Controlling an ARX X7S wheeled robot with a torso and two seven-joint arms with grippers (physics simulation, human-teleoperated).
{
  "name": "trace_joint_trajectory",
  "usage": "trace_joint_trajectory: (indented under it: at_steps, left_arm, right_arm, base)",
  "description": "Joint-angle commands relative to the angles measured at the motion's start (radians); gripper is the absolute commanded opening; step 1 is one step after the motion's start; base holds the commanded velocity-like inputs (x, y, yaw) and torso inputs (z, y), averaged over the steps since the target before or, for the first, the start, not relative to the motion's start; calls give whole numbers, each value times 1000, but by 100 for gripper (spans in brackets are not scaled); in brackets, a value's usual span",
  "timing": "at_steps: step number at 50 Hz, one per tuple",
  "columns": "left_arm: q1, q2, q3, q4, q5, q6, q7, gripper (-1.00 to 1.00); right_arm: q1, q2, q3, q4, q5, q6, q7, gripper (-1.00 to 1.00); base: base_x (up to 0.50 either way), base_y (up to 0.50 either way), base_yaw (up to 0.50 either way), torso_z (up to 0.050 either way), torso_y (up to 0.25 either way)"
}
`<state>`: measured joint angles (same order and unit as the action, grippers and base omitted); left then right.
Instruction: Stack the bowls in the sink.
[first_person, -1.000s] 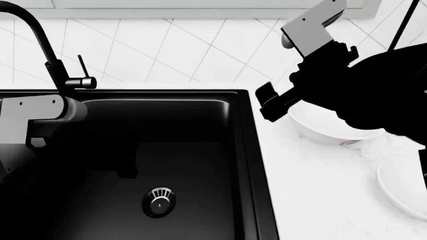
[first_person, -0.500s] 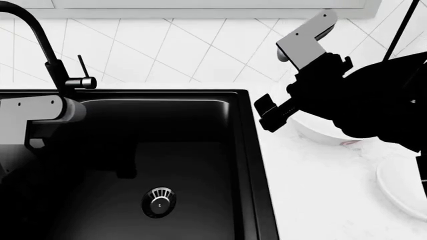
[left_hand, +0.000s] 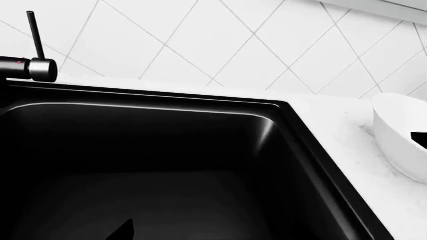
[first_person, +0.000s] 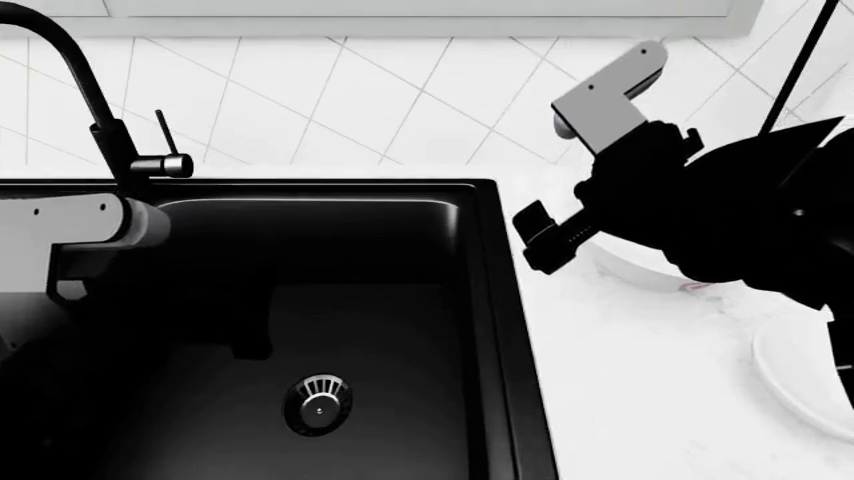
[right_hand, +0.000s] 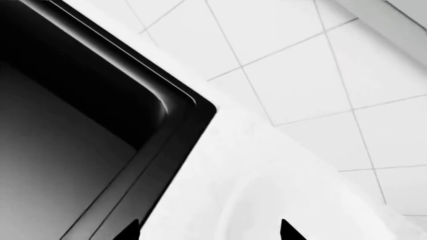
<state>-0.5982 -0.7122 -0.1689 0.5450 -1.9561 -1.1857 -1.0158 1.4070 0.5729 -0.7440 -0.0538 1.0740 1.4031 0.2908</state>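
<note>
Two bowls to move, neither yet in the sink (first_person: 387, 330). Left gripper (first_person: 247, 335) low in the matte black basin, jaws indiscernible. Right gripper (right_hand: 207, 232) above the larger bowl (first_person: 641, 265) on the pale counter (first_person: 627, 400), jaws apart. Smaller bowl (first_person: 801, 380) farther right. Glossy, rigid, likely slippery and breakable; best pinched at the rim.

White kitchen corner, evenly lit.
Diamond-laid white wall tiles (first_person: 347, 100) with thin grey grout rise behind a pale speckled countertop (first_person: 627, 380); a light ledge (first_person: 400, 8) runs above.
</note>
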Motion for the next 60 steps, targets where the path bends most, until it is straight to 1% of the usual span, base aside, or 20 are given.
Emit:
trace_joint_trajectory:
  at_steps: [1, 40, 60]
  left_arm:
    - [3, -8, 2, 5, -6, 10, -4, 100]
    - [8, -19, 18, 7, 7, 30, 11, 100]
    - [26, -27, 11, 12, 13, 42, 20, 100]
  right_arm:
    - [-3, 3, -28, 19, -15, -17, -12, 100]
    - [6, 17, -93, 85, -65, -71, -47, 100]
    - [-2, 17, -148, 140, -104, -101, -82, 100]
  base:
    - [0, 0, 0, 0, 0]
    - [0, 0, 0, 0, 0]
    - [0, 0, 0, 0, 0]
